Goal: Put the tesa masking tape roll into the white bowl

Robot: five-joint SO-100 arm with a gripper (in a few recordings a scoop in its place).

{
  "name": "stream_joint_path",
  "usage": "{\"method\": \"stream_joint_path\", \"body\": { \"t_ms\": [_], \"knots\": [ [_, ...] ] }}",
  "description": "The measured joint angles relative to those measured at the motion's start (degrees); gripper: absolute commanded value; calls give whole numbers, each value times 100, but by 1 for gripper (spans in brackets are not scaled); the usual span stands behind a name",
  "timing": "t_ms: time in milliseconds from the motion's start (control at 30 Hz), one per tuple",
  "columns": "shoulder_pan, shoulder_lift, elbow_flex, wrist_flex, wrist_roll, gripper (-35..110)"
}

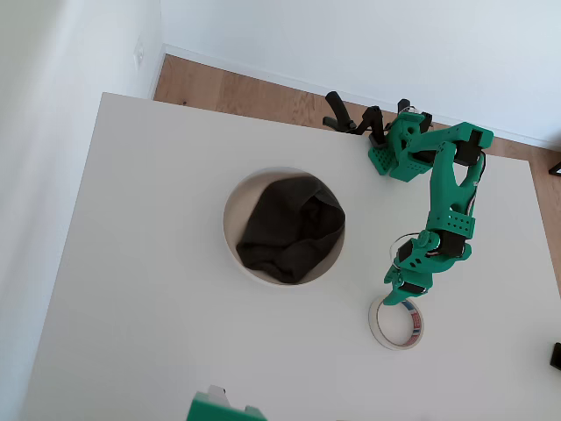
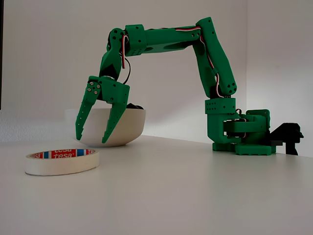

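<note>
Cream tape, the tesa masking tape roll [image 2: 62,161], lies flat on the white desk [image 2: 195,196] just below and slightly left of the green pincer [image 2: 92,138] in the fixed view. Its two fingers point down, spread apart and empty, hanging above the roll without touching it. Behind the pincer sits the white bowl [image 2: 132,125], holding something dark [image 1: 289,230], perhaps cloth. Overhead, the bowl is left of the pincer.

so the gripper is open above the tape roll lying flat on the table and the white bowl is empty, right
Not quite: the white bowl is not empty. The overhead view shows a dark cloth bundled inside it. The rest holds: the gripper is open above the tape roll, which lies flat on the table.
</note>
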Motion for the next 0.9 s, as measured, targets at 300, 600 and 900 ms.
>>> {"method": "stream_joint_path", "body": {
  "t_ms": [300, 600, 900],
  "knots": [
    [-290, -26, -44, 44, 70, 16],
    [-422, -158, -158, 44, 88, 16],
    [-413, -404, -167, 44, 88, 16]
  ]
}}
